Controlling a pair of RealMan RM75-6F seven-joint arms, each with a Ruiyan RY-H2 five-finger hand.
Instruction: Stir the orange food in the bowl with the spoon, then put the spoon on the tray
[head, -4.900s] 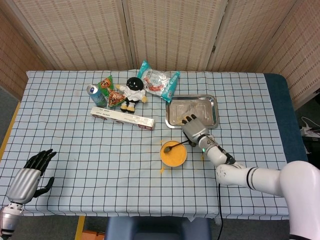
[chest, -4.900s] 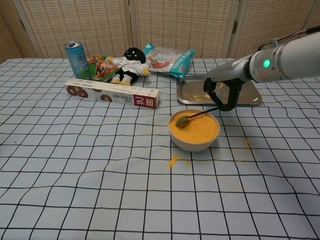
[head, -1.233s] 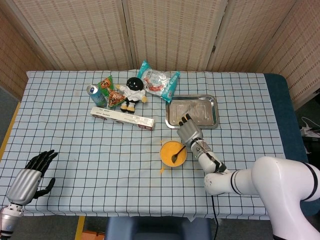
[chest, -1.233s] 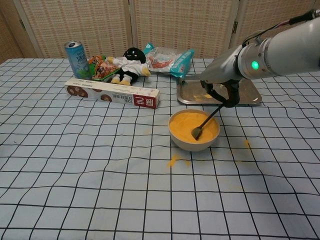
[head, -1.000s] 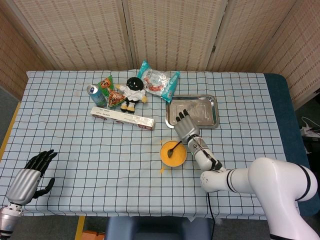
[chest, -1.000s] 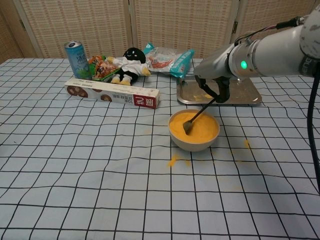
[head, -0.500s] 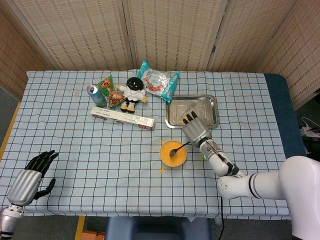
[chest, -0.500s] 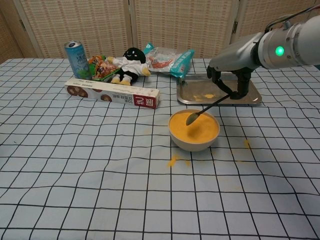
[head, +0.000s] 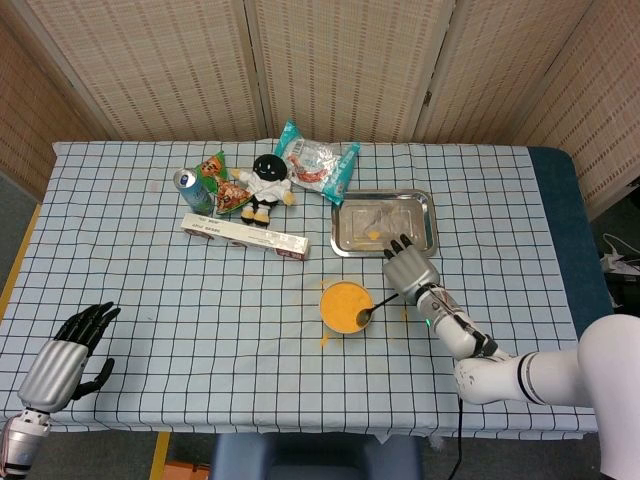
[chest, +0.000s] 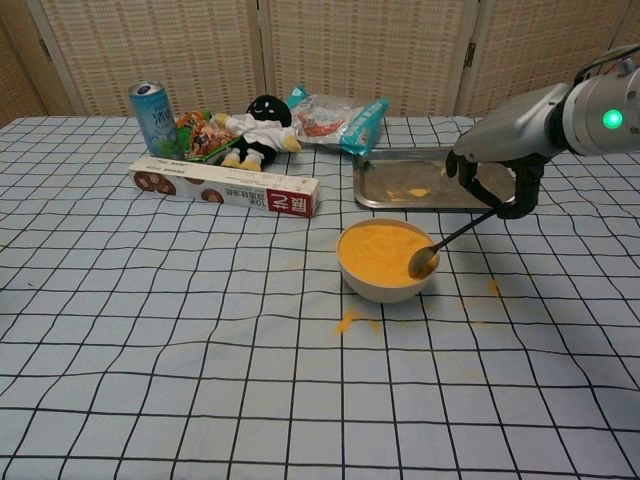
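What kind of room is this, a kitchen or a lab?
Likely a staged lab workspace, not a kitchen: woven folding screens behind a checked-cloth table, and odd props such as a plush doll beside a bowl of orange food.

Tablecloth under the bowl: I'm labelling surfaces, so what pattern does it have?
The tablecloth is pale blue-white with a dark grid of squares, showing best in the chest view.

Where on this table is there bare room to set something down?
Bare cloth lies left of the bowl, below the long box, toward the open left hand. Crowded: the back, with can, toy, snack bags and tray; the right hand holds the spoon.
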